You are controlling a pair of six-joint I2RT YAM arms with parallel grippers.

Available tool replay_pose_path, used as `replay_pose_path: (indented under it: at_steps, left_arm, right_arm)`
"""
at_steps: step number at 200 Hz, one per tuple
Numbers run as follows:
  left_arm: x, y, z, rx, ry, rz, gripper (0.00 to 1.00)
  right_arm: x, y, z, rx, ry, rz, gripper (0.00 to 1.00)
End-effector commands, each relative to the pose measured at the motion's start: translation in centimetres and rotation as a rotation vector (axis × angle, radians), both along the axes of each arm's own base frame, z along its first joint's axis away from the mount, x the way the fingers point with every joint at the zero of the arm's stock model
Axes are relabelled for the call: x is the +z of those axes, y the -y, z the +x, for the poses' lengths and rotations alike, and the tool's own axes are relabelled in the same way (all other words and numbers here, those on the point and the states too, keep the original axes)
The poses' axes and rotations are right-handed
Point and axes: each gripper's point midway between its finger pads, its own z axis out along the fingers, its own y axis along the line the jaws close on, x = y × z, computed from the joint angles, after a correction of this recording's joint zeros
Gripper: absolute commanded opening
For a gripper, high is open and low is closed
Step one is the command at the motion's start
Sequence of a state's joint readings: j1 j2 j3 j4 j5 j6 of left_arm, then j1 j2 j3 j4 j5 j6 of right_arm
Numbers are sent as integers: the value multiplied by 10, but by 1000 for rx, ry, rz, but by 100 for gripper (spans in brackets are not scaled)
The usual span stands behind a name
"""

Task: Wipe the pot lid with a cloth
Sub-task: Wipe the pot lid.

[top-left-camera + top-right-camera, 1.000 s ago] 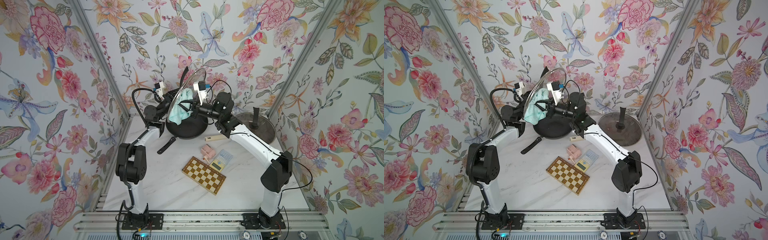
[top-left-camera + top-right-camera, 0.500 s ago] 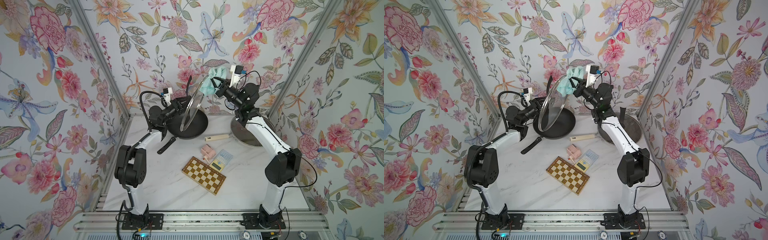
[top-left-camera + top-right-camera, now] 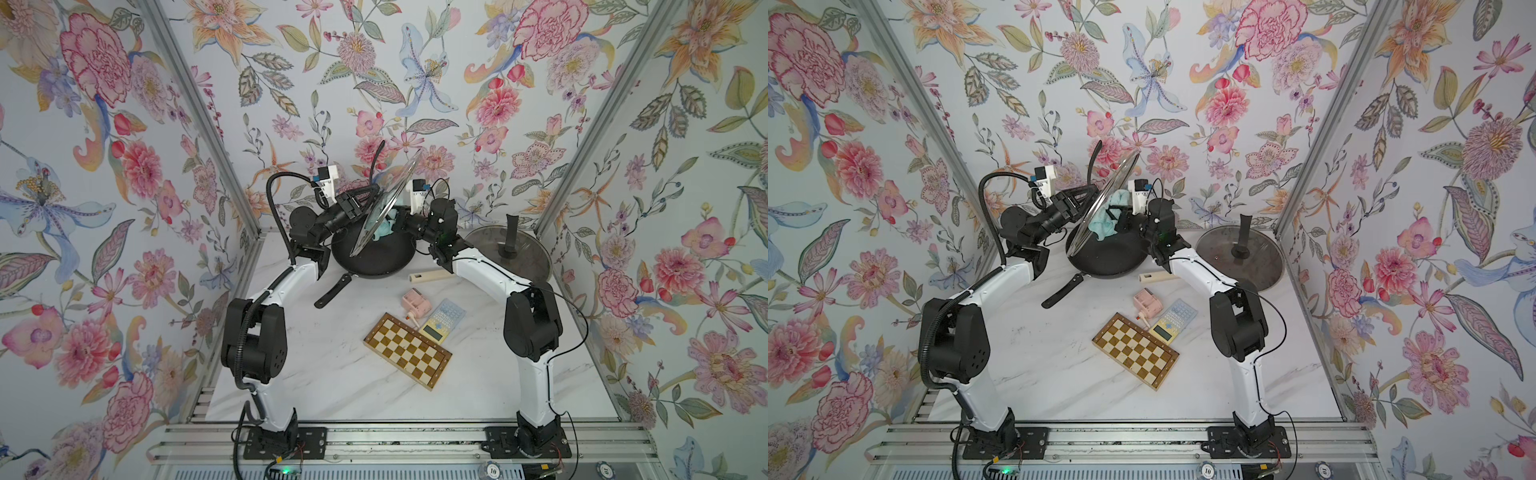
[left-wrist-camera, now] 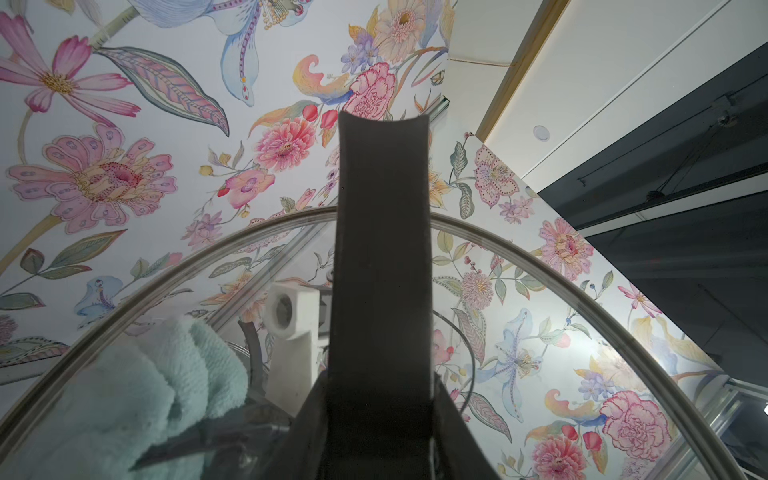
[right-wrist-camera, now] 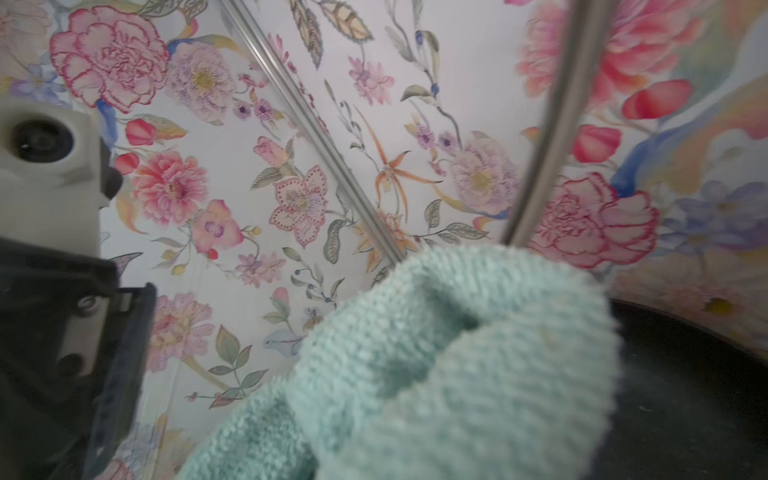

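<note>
The pot lid (image 3: 384, 205) is pinched by the left gripper (image 3: 365, 198) above the pan (image 3: 374, 259); the cloth (image 3: 1105, 222), behind its glass, is clamped by the right gripper (image 3: 1115, 215).

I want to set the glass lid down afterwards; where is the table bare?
Bare marble lies between the checkered board and the front rail, and between the board and the left arm. The back is crowded: pan, dark lid, pink box, calculator.

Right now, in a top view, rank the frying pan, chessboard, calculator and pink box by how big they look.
1. Frying pan and chessboard: about alike; the pan is partly hidden and farther back, so I won't rank them.
2. Calculator
3. Pink box
</note>
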State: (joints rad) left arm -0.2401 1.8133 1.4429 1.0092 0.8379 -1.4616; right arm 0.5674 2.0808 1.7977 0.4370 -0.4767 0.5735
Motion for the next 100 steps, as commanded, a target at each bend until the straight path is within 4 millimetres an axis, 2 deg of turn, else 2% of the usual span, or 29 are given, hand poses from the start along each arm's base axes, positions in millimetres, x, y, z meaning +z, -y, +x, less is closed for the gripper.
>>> replay_pose_path:
  at_steps: [1, 23, 40, 54, 64, 77, 100]
  left_arm:
    - [53, -6, -22, 42, 155, -36, 0]
    - [42, -4, -10, 55, 129, -25, 0]
    - [40, 0, -6, 41, 127, -37, 0]
    - [37, 4, -5, 20, 122, -48, 0]
    - [35, 7, -4, 3, 118, -57, 0]
    - [36, 11, -5, -21, 121, -71, 0]
    - [39, 13, -8, -29, 131, -84, 0]
  right_arm:
    - [98, -9, -74, 183, 209, 114, 0]
    - [149, 17, -98, 173, 320, 146, 0]
    - [183, 42, -104, 136, 389, 187, 0]
    - [200, 57, -101, 93, 432, 205, 0]
    - [206, 65, -95, 65, 447, 202, 0]
    - [204, 71, -80, 26, 439, 187, 0]
    - [173, 82, -40, -63, 368, 127, 0]
